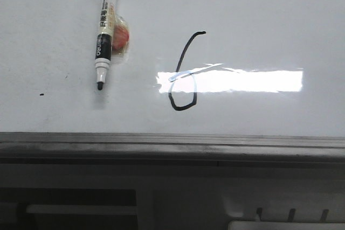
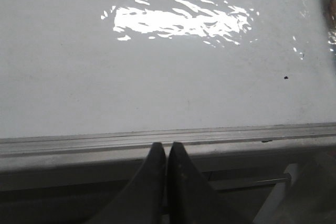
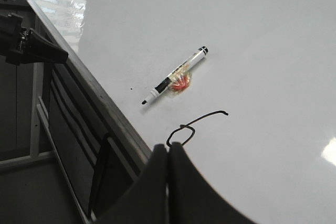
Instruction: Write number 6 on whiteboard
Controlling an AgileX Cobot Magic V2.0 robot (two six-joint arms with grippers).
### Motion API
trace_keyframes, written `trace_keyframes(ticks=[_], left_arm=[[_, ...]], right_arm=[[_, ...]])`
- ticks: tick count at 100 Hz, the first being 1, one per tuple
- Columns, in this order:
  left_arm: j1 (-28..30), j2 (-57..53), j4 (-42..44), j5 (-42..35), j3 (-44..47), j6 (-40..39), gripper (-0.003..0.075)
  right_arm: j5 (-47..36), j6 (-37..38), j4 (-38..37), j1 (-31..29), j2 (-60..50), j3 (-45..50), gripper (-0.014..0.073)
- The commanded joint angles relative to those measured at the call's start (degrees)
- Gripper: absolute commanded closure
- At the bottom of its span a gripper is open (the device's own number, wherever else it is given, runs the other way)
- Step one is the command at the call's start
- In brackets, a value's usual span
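Note:
A black hand-drawn number 6 (image 1: 183, 74) stands on the white whiteboard (image 1: 259, 20), its loop under a bright glare. It also shows in the right wrist view (image 3: 189, 128). A black-and-white marker (image 1: 104, 30) lies uncapped on the board to the left of the 6, tip toward the rail, with a small orange-red thing (image 1: 121, 37) beside it; the marker also shows in the right wrist view (image 3: 175, 76). My left gripper (image 2: 167, 148) is shut and empty over the grey rail (image 2: 105, 142). My right gripper (image 3: 168, 148) is shut and empty, just short of the 6's loop. Neither gripper shows in the front view.
A tiny black speck (image 1: 41, 95) marks the board at the left, also in the left wrist view (image 2: 285, 77). The grey metal rail (image 1: 172, 145) edges the board's near side, with dark frame parts below it. A dark clamp-like part (image 3: 26, 45) sits beside the board's edge.

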Motion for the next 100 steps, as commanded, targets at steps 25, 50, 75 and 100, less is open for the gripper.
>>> trace_keyframes(ticks=[25, 50, 75, 100], left_arm=[[0.1, -1.6, -0.1, -2.2, 2.5, -0.7, 0.0739], [0.1, -1.6, -0.1, -2.1, 2.5, -0.7, 0.0739], [0.1, -1.6, -0.1, -2.1, 2.5, -0.7, 0.0739], [0.1, -1.6, -0.1, -2.1, 2.5, -0.7, 0.0739]], right_arm=[[-3.6, 0.1, 1.0, -0.3, 0.7, -1.3, 0.0660], [-3.9, 0.1, 0.4, -0.3, 0.7, 0.1, 0.0660], [-14.2, 37.8, -32.1, -2.8, 0.6, 6.0, 0.0660], [-28.5, 68.3, -48.4, -10.9, 0.6, 22.4, 0.0660]])
